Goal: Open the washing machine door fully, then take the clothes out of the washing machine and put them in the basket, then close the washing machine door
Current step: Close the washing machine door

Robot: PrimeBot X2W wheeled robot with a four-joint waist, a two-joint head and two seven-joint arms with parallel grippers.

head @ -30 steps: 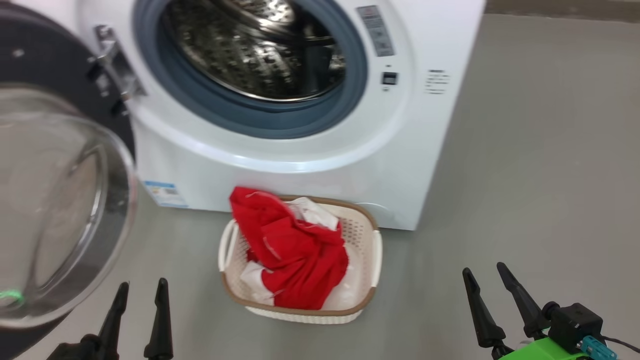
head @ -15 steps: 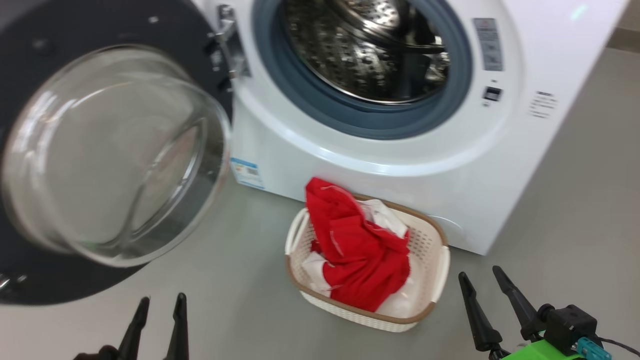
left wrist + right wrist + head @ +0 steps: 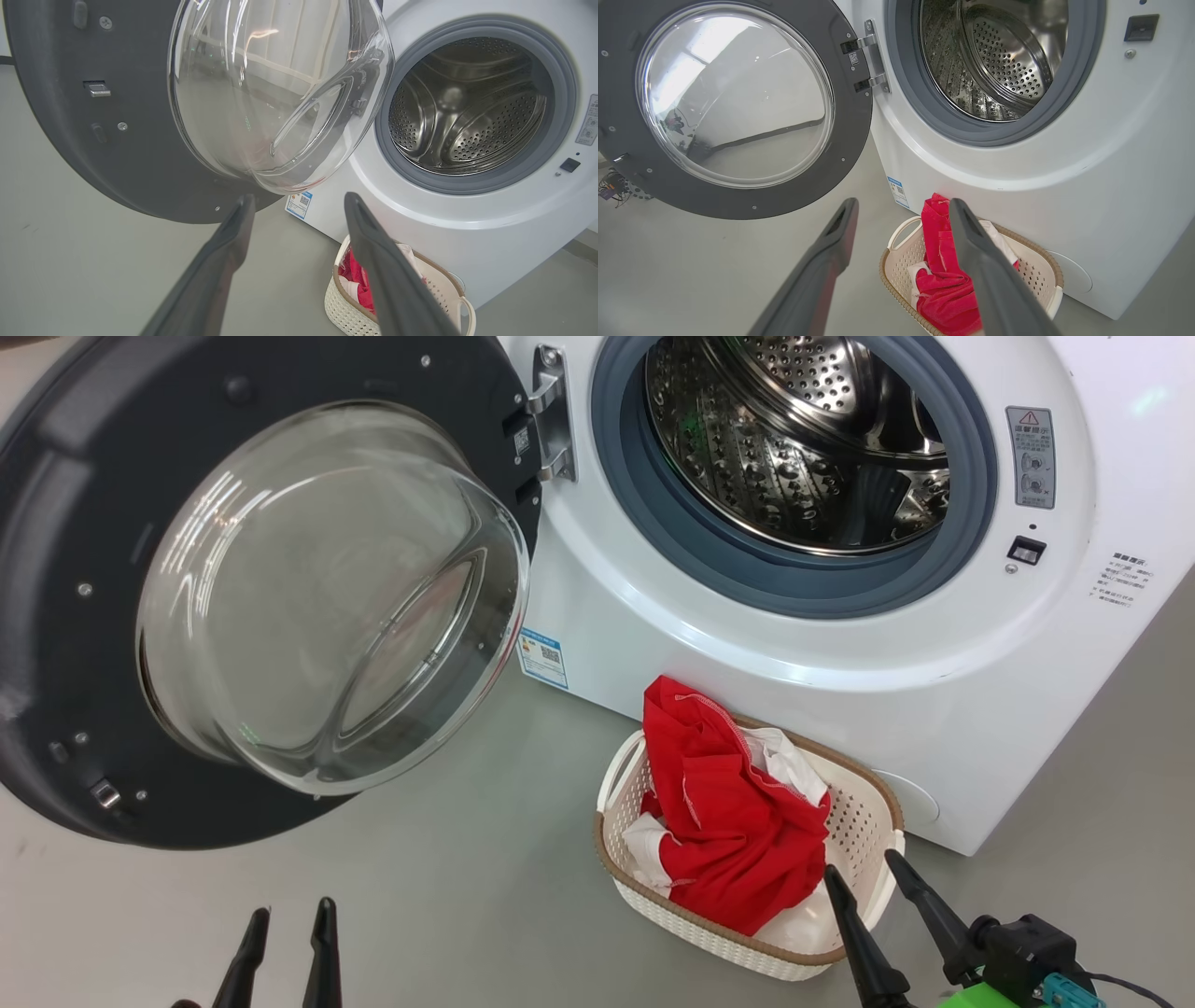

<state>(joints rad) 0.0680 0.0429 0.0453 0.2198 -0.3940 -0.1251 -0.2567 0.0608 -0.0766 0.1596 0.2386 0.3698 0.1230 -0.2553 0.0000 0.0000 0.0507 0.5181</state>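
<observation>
Basket (image 3: 709,947) sits on smooth grey floor (image 3: 467,896).

This looks like a bare laundry test room rather than a home. A big white boxy front-loading washing machine (image 3: 747,653), with a grey rubber gasket and perforated steel drum, stands alone on a smooth plain grey floor (image 3: 467,896). Its round black-rimmed glass door (image 3: 271,588) hangs open beside it. Just in front of the machine sits a small cream perforated plastic basket (image 3: 719,947) holding red and white clothes (image 3: 728,803). Beyond the door, away from the machine, a small tangle of wires (image 3: 612,186) lies on the floor.
</observation>
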